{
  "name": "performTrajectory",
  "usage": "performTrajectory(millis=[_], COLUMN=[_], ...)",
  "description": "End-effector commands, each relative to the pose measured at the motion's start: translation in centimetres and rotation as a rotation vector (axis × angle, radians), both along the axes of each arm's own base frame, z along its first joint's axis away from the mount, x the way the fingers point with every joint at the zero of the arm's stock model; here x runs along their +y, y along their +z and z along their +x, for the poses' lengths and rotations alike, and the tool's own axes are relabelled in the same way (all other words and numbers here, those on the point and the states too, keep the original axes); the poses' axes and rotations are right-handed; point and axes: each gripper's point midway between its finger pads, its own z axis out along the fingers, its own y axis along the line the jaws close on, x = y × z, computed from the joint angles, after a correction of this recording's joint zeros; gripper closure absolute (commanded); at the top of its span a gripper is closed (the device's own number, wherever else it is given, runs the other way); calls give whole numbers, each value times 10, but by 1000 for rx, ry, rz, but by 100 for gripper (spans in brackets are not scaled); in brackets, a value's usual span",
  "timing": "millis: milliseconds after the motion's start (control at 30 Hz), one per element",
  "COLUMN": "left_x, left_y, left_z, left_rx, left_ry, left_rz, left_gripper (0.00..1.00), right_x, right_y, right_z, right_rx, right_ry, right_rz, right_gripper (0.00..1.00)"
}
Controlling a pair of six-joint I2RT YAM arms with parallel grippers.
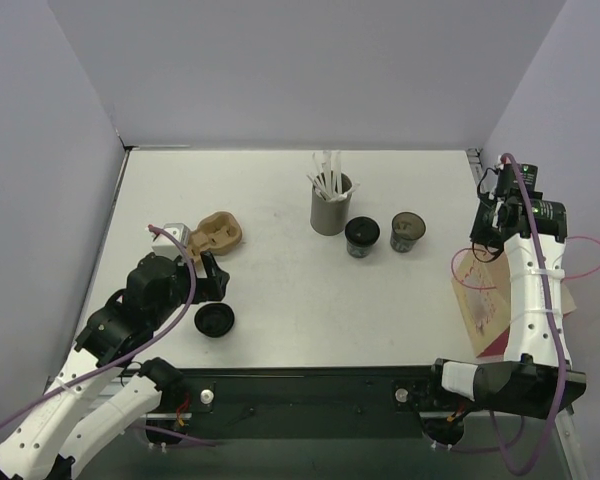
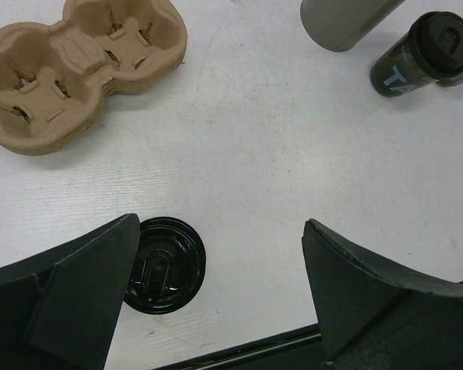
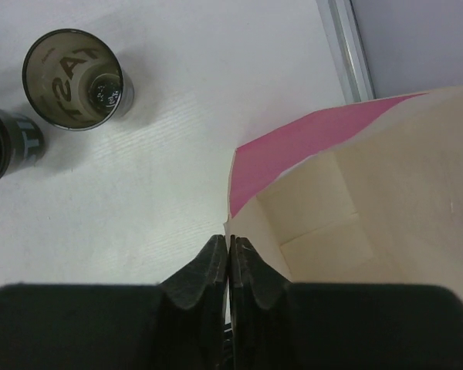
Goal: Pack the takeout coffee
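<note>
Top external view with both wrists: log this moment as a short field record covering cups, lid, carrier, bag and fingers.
lidded takeout cup: upright, right of the straw holder
open takeout cup: upright, no lid, right of the lidded one
loose lid: flat on the table, beside the left fingers
cup carrier: empty
paper bag: mouth open, rim pinched
left fingers: open, holding nothing
right fingers: shut on the bag rim
</note>
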Motion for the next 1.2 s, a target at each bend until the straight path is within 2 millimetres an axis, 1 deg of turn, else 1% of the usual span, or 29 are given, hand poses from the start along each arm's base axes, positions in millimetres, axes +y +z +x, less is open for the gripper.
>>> performTrajectory(millis=[0, 33, 67, 200, 300, 400, 433, 500, 533, 633, 767, 833, 867, 900, 933, 1000, 1033, 1100, 1133, 1167], left_x=[-5, -5, -5, -6, -7, -9, -9, -10, -10, -9, -8, -4, 3, 6, 11, 19, 23, 32, 38, 49], left_y=[9, 10, 9, 8, 7, 7, 5, 5, 5, 6, 10, 10, 7, 7, 5, 5, 4, 5, 2, 3], left_z=[3, 3, 3, 4, 4, 4, 4, 4, 4, 4, 3, 4, 5, 5, 5, 7, 6, 8, 7, 9], left_rx=[-37, -41, -38, -35, -31, -30, -23, -24, -22, -27, -42, -44, -39, -34, -24, -22, -15, -20, -15, -24], left_ry=[-22, -22, -21, -26, -31, -41, -41, -47, -49, -46, -39, -18, 16, 40, 62, 110, 127, 186, 212, 269], left_rz=[-16, -19, -18, -17, -16, -16, -11, -11, -11, -10, -20, -11, 4, 6, 18, 32, 42, 52, 69, 95], left_gripper=[4, 4, 4, 4, 4, 4, 4, 4, 4, 4, 4, 4, 4, 4, 4, 3, 3, 3, 3, 3], right_x=[8, 16, 20, 36, 50, 70, 80, 87, 93, 111, 150, 159, 170, 175, 188, 202, 219, 237, 258, 271], right_y=[8, 11, 9, 15, 21, 24, 27, 28, 29, 35, 38, 38, 39, 40, 37, 44, 42, 47, 40, 41], right_z=[-14, -15, -18, -28, -39, -51, -56, -66, -75, -88, -100, -96, -94, -93, -95, -90, -93, -89, -94, -90], right_rx=[-33, -57, -57, -75, -93, -102, -110, -101, -94, -122, -174, -192, -195, -196, -179, -201, -185, -210, -185, -208], right_ry=[100, 128, 142, 255, 326, 438, 487, 525, 557, 652, 883, 934, 988, 1008, 1066, 1108, 1175, 1231, 1310, 1362], right_rz=[-24, -3, 3, -28, -7, 17, 22, 32, 36, 65, 106, 92, 86, 83, 84, 58, 50, 14, 0, -23], right_gripper=[100, 100, 100, 100, 100, 100, 100, 100, 100, 100, 100, 100, 100, 100, 100, 100, 100, 100, 100, 100])
